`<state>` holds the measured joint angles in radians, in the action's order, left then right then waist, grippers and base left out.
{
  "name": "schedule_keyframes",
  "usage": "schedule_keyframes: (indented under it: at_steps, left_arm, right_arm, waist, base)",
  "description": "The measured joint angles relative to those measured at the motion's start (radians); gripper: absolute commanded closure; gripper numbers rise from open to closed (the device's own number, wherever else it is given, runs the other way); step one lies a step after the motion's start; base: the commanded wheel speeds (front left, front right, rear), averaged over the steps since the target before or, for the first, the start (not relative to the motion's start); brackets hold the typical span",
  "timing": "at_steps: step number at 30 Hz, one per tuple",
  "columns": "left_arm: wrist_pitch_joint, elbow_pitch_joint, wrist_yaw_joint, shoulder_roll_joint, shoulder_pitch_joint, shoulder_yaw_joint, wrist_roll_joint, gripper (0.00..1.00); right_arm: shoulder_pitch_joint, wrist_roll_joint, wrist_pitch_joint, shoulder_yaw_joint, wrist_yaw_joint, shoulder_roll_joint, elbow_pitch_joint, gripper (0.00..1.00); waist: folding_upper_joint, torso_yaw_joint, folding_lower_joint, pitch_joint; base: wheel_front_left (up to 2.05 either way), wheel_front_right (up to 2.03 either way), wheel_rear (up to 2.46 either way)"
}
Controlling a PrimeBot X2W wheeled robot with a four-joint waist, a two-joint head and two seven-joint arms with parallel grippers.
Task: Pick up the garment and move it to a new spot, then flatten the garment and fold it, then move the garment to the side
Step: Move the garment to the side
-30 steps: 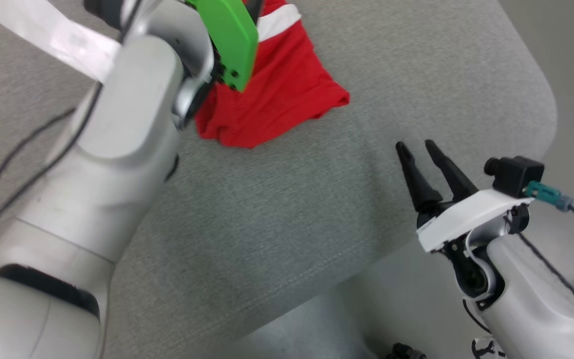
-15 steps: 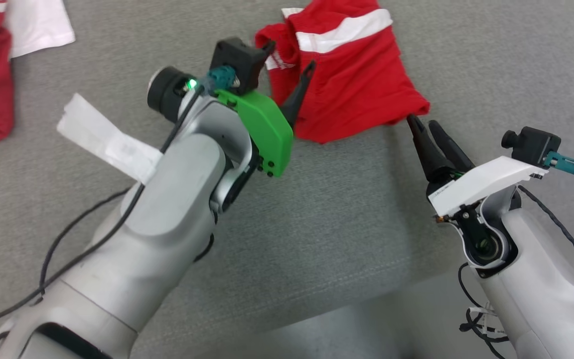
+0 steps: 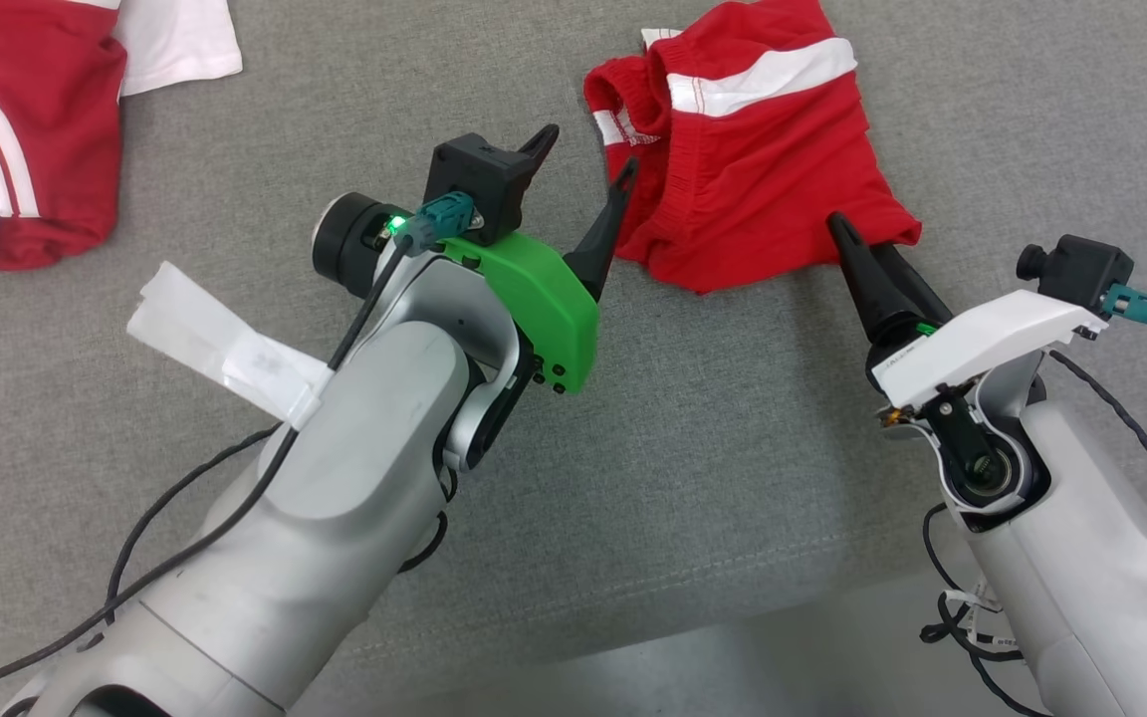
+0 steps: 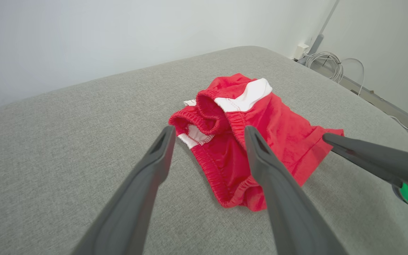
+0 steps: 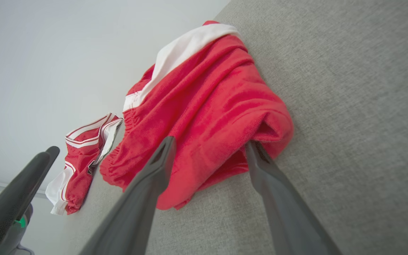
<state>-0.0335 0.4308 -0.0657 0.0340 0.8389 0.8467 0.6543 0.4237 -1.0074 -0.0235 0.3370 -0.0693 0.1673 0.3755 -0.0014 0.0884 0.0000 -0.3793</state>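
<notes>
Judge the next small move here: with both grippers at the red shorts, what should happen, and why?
Probably close the right gripper on the near hem corner of the red shorts. Its open jaws straddle that bunched corner, while the open left gripper hovers by the waistband end. The shorts lie crumpled on the grey fabric surface, not yet lifted.

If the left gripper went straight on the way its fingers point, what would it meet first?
Most likely the red shorts: in the left wrist view the open left gripper aims at their gathered edge, with nothing between. Depth is hard to judge, so it might touch the grey cushion first.
</notes>
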Motion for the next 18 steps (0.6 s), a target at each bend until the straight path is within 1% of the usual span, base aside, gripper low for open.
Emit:
schedule_keyframes:
  at_steps: [4, 8, 16, 18]
  left_arm:
    - [-0.012, -0.023, -0.011, 0.001, -0.016, -0.005, -0.005, 0.0]
    - [-0.013, -0.044, -0.022, 0.014, -0.044, -0.01, -0.007, 0.0]
    - [-0.011, -0.091, -0.031, 0.019, -0.061, -0.014, -0.007, 0.0]
    - [-0.007, -0.109, -0.031, 0.02, -0.062, -0.015, -0.008, 0.0]
  right_arm:
    - [0.0, 0.0, 0.003, 0.003, 0.0, 0.002, 0.01, 0.0]
    - [-0.003, 0.002, 0.013, 0.007, 0.0, 0.019, 0.011, 0.0]
    - [-0.034, 0.001, 0.013, -0.007, 0.001, 0.031, 0.01, 0.0]
    - [-0.034, -0.002, 0.013, -0.013, 0.008, 0.032, 0.007, 0.0]
  waist:
    - [0.0, 0.006, 0.0, 0.006]
    - [0.0, 0.017, 0.0, 0.012]
    - [0.0, 0.028, 0.0, 0.014]
    - [0.0, 0.029, 0.0, 0.011]
  base:
    - [0.0, 0.0, 0.0]
    - [0.0, 0.0, 0.0]
    - [0.0, 0.0, 0.0]
    - [0.0, 0.0, 0.0]
